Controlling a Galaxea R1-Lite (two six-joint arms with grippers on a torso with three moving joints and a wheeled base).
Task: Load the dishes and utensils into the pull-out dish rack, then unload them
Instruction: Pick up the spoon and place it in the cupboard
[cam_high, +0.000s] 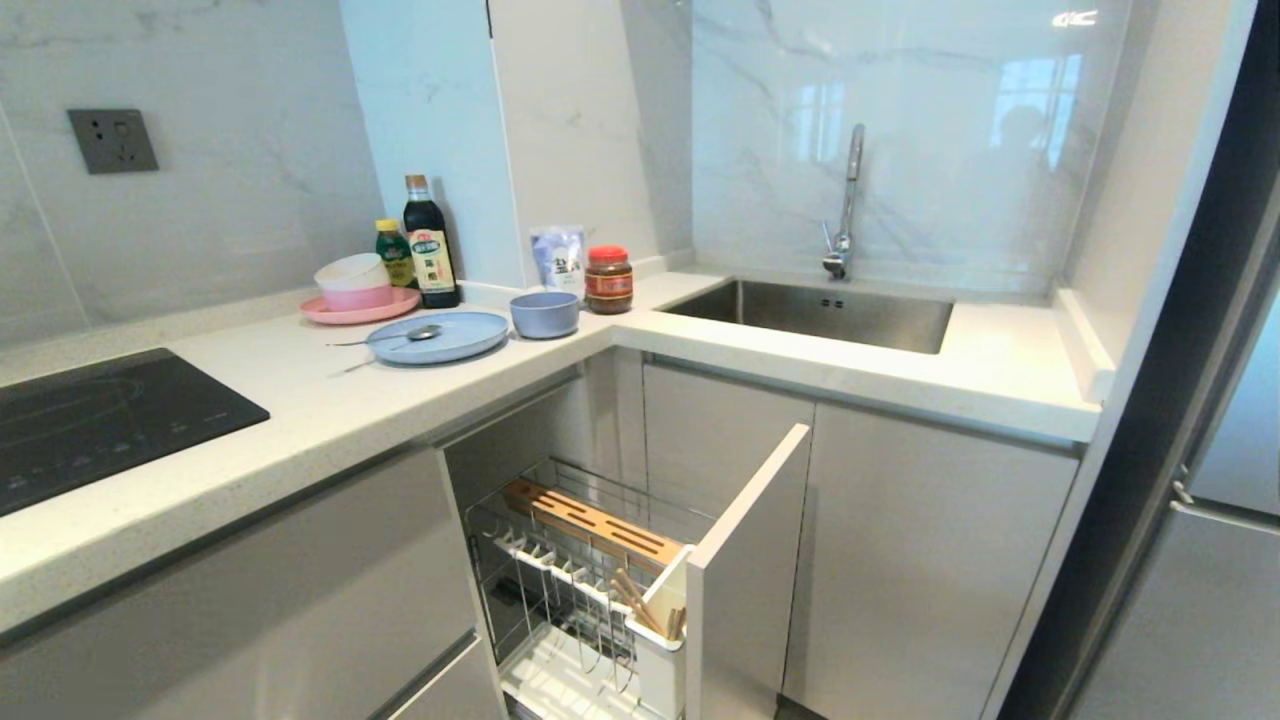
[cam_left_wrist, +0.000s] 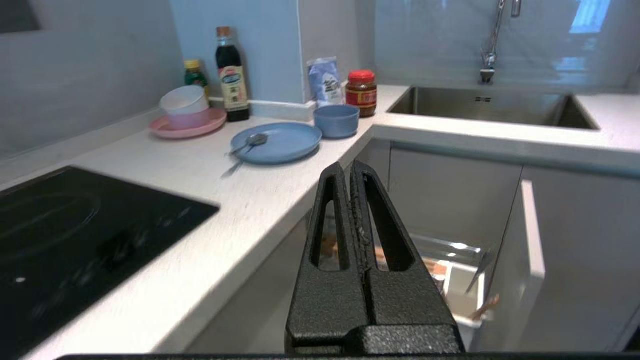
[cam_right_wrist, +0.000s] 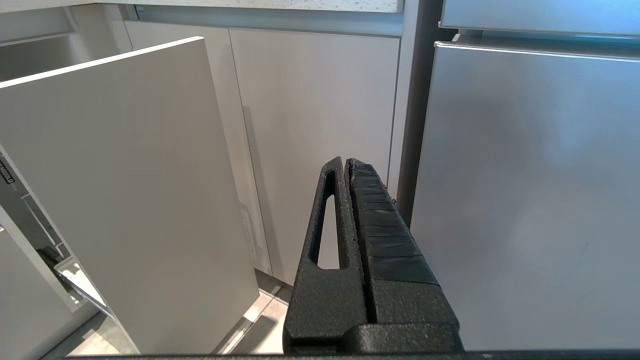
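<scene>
The pale blue plate lies on the counter with the silver spoon resting on it. The blue bowl stands just to its right. Below the counter the dish rack is pulled out. The wooden chopsticks stand in its white caddy behind the grey front panel. No arm shows in the head view. My left gripper hangs shut and empty in front of the counter edge, above the rack, with the plate and bowl beyond it. My right gripper is shut and empty, facing the cabinet doors.
A pink plate with stacked bowls, two bottles, a bag and a red-lidded jar stand at the back of the counter. The black cooktop is at left, the sink with its faucet at right, and a steel fridge at far right.
</scene>
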